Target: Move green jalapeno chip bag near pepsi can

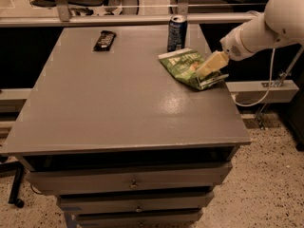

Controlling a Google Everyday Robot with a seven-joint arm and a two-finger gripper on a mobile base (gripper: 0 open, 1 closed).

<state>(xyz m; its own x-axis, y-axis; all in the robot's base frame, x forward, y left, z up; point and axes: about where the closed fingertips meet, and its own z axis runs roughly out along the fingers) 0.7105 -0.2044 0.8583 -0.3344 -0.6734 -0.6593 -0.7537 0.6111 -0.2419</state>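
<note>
The green jalapeno chip bag point(186, 65) lies on the grey table point(118, 103) at the back right. The pepsi can point(176, 33), dark blue with a silver top, stands upright just behind the bag's left end, a small gap away. My gripper point(210, 64) reaches in from the right on a white arm point(266, 25) and is open at the bag's right end, which sits slightly raised near the table's right edge.
A small black bar wrapper point(104, 40) lies at the back left of the table. A metal rail point(142, 19) runs behind the table. Drawers point(133, 182) sit below the front edge. A white cable point(256, 96) hangs at the right.
</note>
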